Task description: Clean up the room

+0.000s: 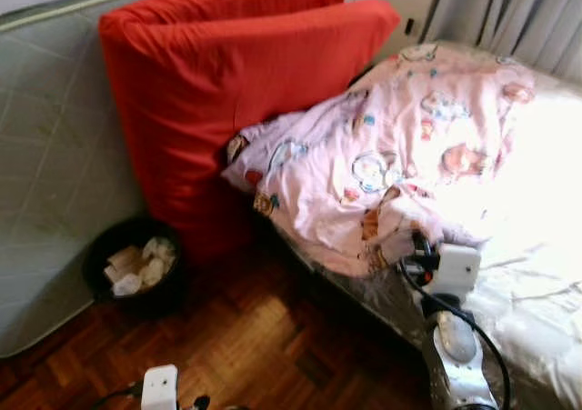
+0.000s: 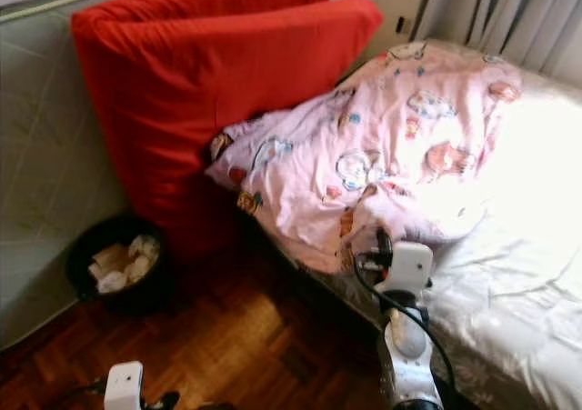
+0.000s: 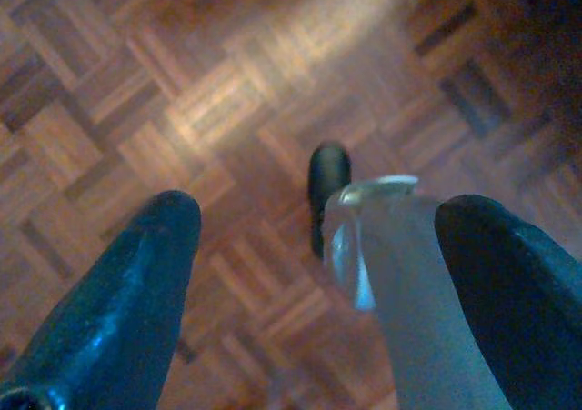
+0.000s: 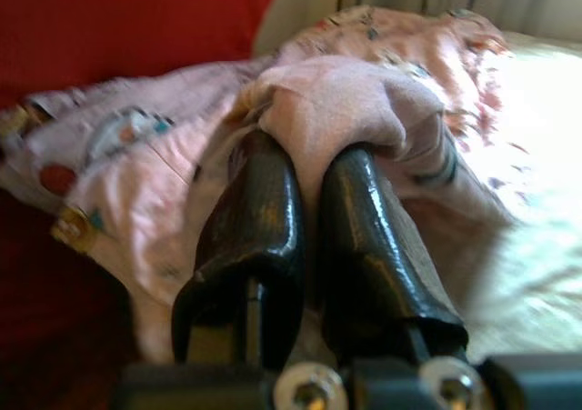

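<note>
The right gripper (image 4: 314, 169) pinches a fold of the pink blanket (image 1: 391, 155), fingers pressed together, likely to straighten it over the bed (image 1: 536, 292). The left gripper (image 3: 318, 246) hangs idle over the floor, fingers spread.

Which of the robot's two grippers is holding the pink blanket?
The right gripper: its fingers are pinched shut on the pink blanket, while the left gripper hangs open above the floor.
</note>
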Controlling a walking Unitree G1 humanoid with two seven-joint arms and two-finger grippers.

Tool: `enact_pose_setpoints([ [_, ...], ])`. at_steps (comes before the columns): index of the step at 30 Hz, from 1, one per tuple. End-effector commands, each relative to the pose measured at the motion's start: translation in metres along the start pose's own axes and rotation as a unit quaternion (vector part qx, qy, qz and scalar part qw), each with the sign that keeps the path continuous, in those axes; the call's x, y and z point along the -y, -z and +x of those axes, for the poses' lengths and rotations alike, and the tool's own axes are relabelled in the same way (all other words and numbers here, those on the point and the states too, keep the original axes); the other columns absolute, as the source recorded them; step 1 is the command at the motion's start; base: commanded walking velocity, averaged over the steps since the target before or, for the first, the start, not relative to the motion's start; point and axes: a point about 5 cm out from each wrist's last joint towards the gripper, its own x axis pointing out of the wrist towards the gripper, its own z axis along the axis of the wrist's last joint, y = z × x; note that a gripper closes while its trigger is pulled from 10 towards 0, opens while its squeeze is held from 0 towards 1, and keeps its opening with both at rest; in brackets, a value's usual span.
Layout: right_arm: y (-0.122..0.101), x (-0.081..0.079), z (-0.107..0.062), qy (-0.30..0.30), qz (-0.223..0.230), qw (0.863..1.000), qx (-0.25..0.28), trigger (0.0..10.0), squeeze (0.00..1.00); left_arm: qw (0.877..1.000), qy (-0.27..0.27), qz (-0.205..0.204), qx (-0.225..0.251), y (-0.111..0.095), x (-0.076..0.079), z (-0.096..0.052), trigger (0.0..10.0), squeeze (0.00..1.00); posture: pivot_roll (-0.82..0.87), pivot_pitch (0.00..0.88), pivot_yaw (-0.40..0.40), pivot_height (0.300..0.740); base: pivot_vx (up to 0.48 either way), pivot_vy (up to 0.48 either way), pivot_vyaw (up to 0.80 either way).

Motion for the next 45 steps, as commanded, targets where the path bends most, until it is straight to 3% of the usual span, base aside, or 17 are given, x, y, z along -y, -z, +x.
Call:
enact_pose_setpoints([
  [1, -0.009, 0.004, 0.000, 0.004, -0.015, 1.000, 0.024, 10.0, 0.00, 1.000, 0.000, 0.008, -0.016, 0.006, -0.001, -0.001, 10.0, 0.00, 0.07, 0.140, -0.008, 0.740, 0.000, 0.000, 0.00],
  [9, -0.009, 0.015, 0.000, 0.044, -0.028, 0.999, 0.015, 10.0, 0.00, 1.000, 0.002, 0.015, -0.018, 0.007, -0.001, -0.001, 10.0, 0.00, 0.07, 0.148, -0.010, 0.740, 0.000, 0.000, 0.00],
  [14, -0.021, 0.015, 0.000, 0.040, -0.078, 0.995, 0.048, 10.0, 0.00, 1.000, 0.002, 0.017, -0.019, 0.007, -0.001, -0.001, 10.0, 0.00, 0.07, 0.150, -0.009, 0.740, 0.000, 0.000, 0.00],
  [18, -0.028, 0.017, 0.001, 0.047, -0.078, 0.994, 0.062, 10.0, 0.00, 1.000, 0.004, 0.019, -0.019, 0.006, -0.001, -0.001, 10.0, 0.00, 0.07, 0.151, -0.009, 0.740, 0.000, 0.000, 0.00],
  [29, -0.008, 0.010, -0.018, 0.031, -0.068, 0.997, 0.011, 10.0, 0.00, 0.999, 0.007, 0.029, -0.019, 0.006, -0.001, -0.001, 10.0, 0.00, 0.07, 0.155, -0.017, 0.740, 0.000, 0.000, 0.00],
  [38, 0.030, 0.017, -0.046, 0.065, -0.022, 0.993, -0.097, 10.0, 0.00, 0.999, 0.004, 0.028, -0.018, 0.007, -0.001, -0.001, 10.0, 0.00, 0.07, 0.154, -0.020, 0.740, 0.000, 0.000, 0.00],
  [45, 0.072, 0.033, -0.075, 0.104, -0.008, 0.969, -0.222, 10.0, 0.00, 0.999, 0.004, 0.026, -0.017, 0.007, -0.001, -0.001, 10.0, 0.00, 0.07, 0.156, -0.021, 0.740, 0.000, 0.000, 0.00],
])
